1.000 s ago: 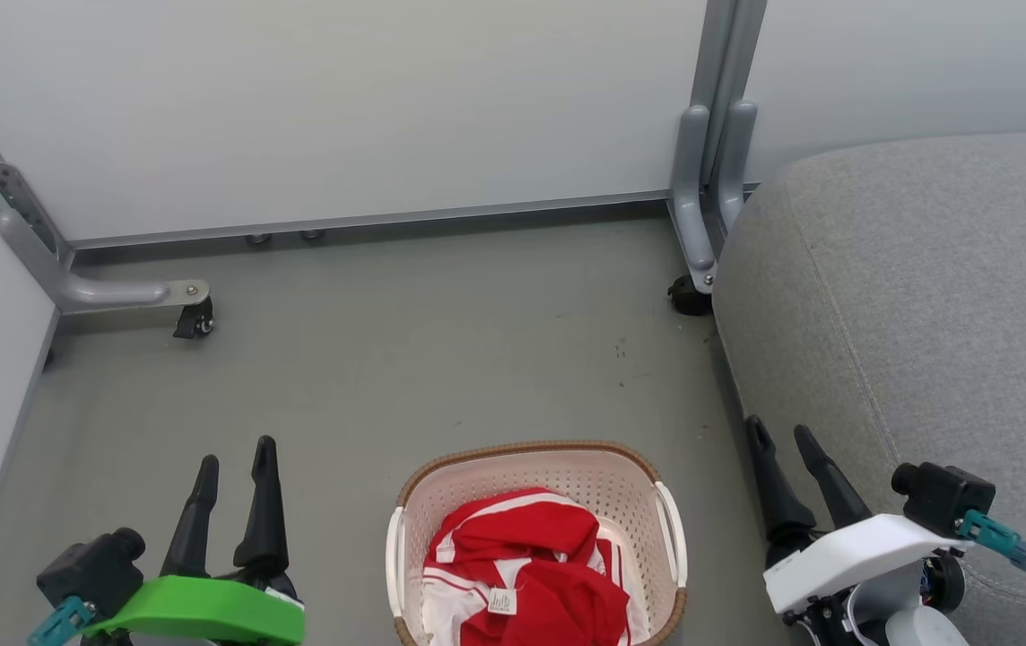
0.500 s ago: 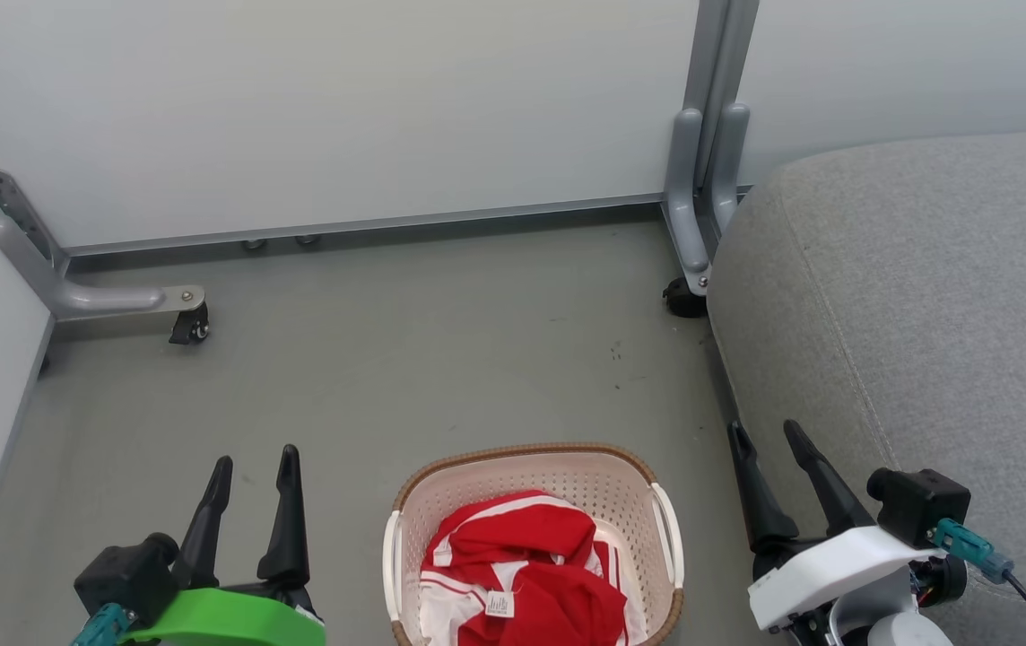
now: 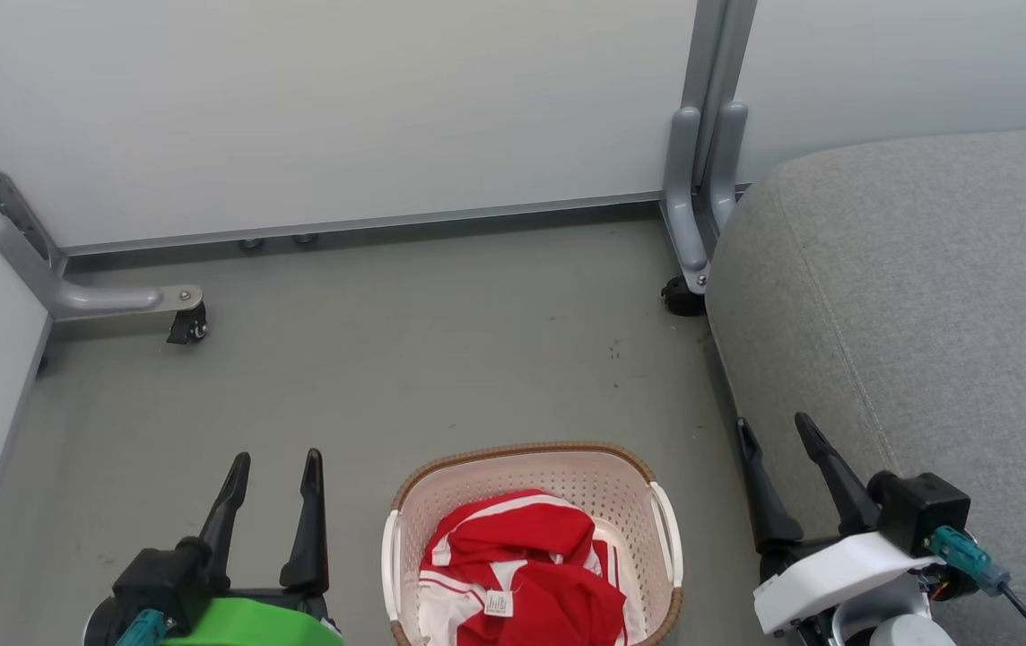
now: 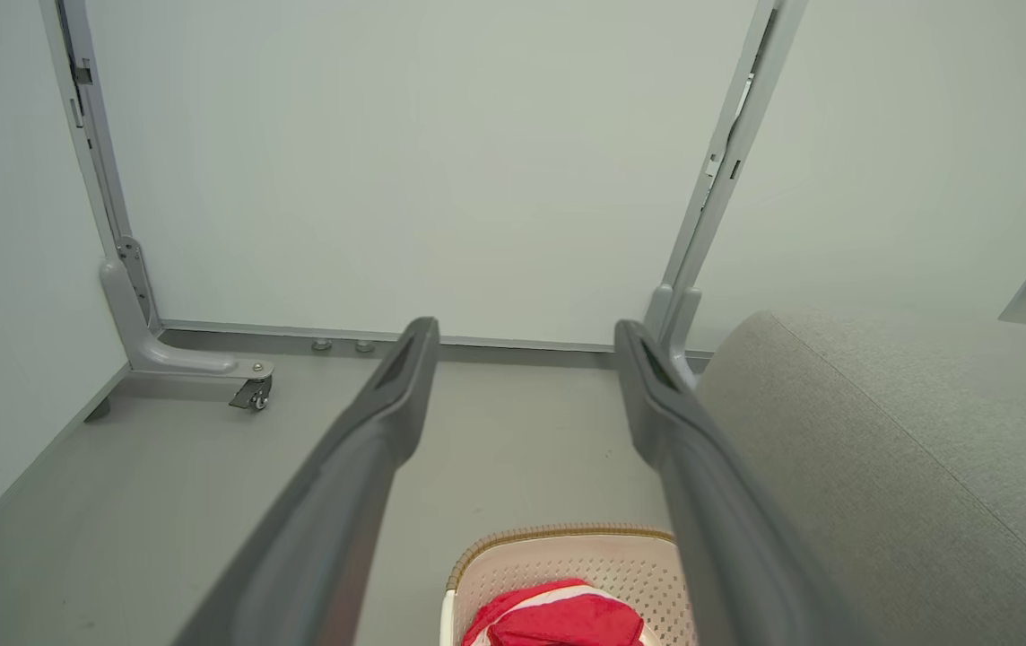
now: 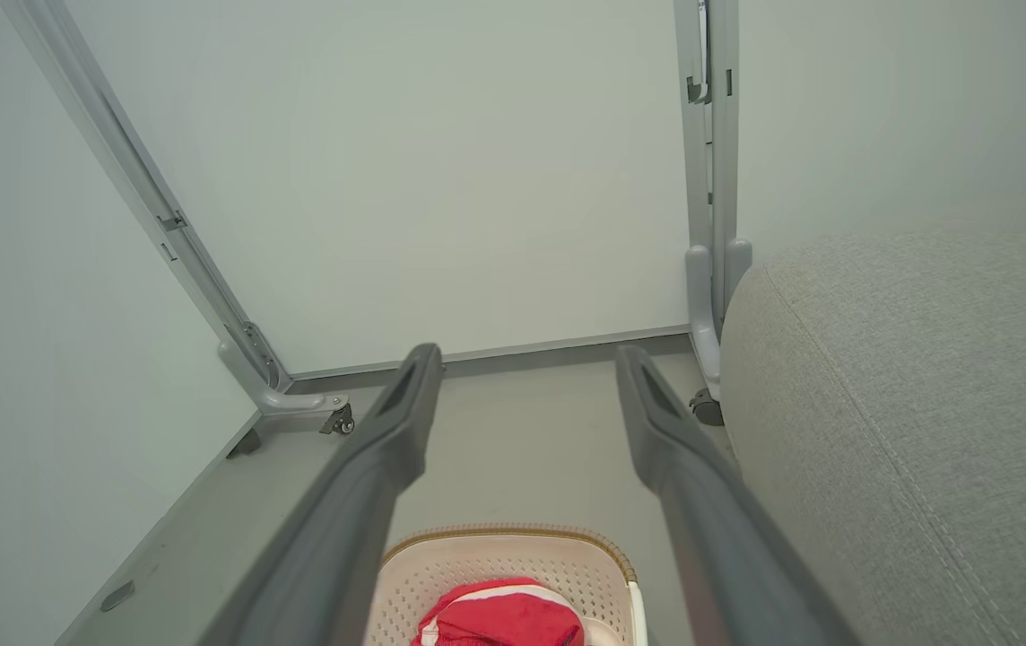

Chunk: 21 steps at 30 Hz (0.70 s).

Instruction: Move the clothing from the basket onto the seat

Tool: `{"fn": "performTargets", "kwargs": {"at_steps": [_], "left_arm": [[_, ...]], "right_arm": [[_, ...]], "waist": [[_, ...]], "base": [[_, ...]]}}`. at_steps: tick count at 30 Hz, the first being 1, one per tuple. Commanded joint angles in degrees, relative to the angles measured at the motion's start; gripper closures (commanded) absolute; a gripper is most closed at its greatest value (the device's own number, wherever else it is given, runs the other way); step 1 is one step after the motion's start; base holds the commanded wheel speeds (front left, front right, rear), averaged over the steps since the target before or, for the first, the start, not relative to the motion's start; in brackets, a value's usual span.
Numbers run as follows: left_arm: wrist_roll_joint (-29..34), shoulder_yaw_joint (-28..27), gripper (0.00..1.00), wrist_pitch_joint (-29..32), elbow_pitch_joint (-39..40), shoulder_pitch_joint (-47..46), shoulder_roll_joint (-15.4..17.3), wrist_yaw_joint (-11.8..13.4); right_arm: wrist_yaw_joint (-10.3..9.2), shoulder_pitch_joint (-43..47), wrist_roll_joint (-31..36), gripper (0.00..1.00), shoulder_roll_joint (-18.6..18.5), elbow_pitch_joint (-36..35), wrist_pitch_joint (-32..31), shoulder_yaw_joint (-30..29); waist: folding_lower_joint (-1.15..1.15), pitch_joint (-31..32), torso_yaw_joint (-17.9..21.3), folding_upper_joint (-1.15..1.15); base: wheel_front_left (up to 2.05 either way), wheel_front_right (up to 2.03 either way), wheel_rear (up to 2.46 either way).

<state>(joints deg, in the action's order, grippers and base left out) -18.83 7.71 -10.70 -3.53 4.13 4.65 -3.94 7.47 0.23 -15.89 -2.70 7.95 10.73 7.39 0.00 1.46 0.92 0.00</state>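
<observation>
Clothing [image 3: 522, 574] first: we've got a crumpled red heap with white stripes and trim. It sits in the basket [image 3: 531, 451], which stands on the floor [image 3: 387, 359] right in front of us, between our two arms. A small white label [image 3: 499, 603] shows on the near side of the pile.

We judge this stuff light, soft and floppy. There's nothing to break, but it will drape and trail when lifted, and one piece may drag another along. The best hold, we reckon, is the raised red fold on top of the heap. We'd pinch a good bunch of fabric rather than a thin edge, and stay off the perforated wall and the handles.

The left tool [image 3: 278, 456] hovers to the basket's left, fingers spread wide, nothing between them. The right tool [image 3: 773, 422] hangs on the other side, likewise wide apart and empty. It is close to the seat [image 3: 926, 296], a big grey upholstered cushion with a stitched seam. That gives us a broad, soft landing place near the basket.

The floor is smooth and grey, with a few dark specks. Pale panels [image 3: 343, 108] on grey metal feet with casters [image 3: 188, 325] close the space ahead and on our left. The lift, in our view, must clear the basket rim and the cushion's rounded edge.
</observation>
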Motion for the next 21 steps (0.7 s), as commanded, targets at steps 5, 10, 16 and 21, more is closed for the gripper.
{"fn": "performTargets", "kwargs": {"at_steps": [5, 10, 16, 21], "left_arm": [[4.16, 0.55, 0.00, -1.15, 0.99, 0.57, 0.68, 0.62], [6.47, 0.91, 0.00, -1.72, 1.21, 0.85, 0.63, 0.89], [9.07, 1.17, 0.00, -2.36, 1.44, 1.33, 0.43, 1.05], [11.60, 1.39, 0.00, -2.91, 1.61, 1.45, 0.42, 1.04]], "right_arm": [[0.02, 0.52, 3.11, 0.00, -0.17, -0.74, 1.10, 0.30], [0.02, 0.85, 5.42, 0.00, -0.19, -0.87, 1.69, 0.79], [0.03, 1.12, 7.97, 0.00, -0.22, -1.05, 2.37, 1.27], [0.03, 1.32, 10.06, 0.00, -0.24, -1.19, 2.88, 1.63]], "waist": [[0.00, 0.02, 0.07, 0.00], [0.00, 0.10, 0.03, 0.00], [0.00, 0.08, 0.08, 0.00], [0.00, 0.09, 0.17, 0.00]], "base": [[0.00, 0.00, 0.00], [0.00, 0.00, 0.00], [0.00, 0.00, 0.00], [0.00, 0.00, 0.00]]}}
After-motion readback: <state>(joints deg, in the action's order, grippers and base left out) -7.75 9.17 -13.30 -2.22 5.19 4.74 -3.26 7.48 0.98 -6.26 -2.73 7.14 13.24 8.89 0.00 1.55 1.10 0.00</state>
